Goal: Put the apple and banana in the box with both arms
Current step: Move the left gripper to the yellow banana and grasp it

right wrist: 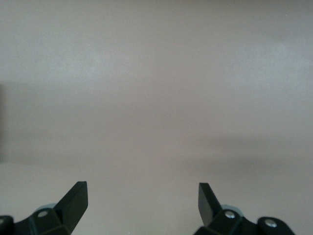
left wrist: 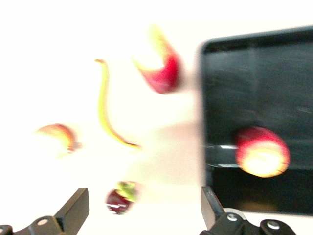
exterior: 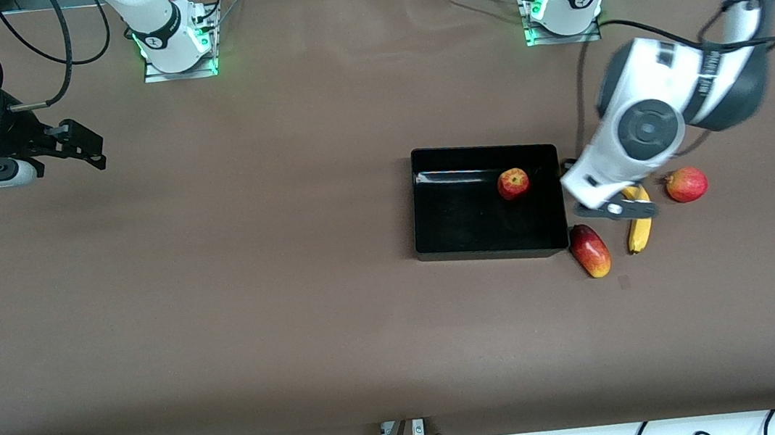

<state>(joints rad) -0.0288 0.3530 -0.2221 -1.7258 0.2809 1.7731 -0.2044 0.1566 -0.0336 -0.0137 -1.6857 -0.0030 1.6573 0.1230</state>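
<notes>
Banana [exterior: 639, 227] not yet boxed: on the counter [exterior: 222, 302] at 3 o'clock of the box [exterior: 429, 202]. Apple [exterior: 513, 183] already inside, near the 1 o'clock corner. Left gripper [left wrist: 145, 208] over the banana's farther end, jaws spread, empty. Right gripper [right wrist: 143, 203] waits at its arm's end, jaws spread. Half done.

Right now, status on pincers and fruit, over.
Left pincer open over banana. Right pincer open, waiting at its table end. Apple in box; banana still outside, mango-like fruit beside it.
</notes>
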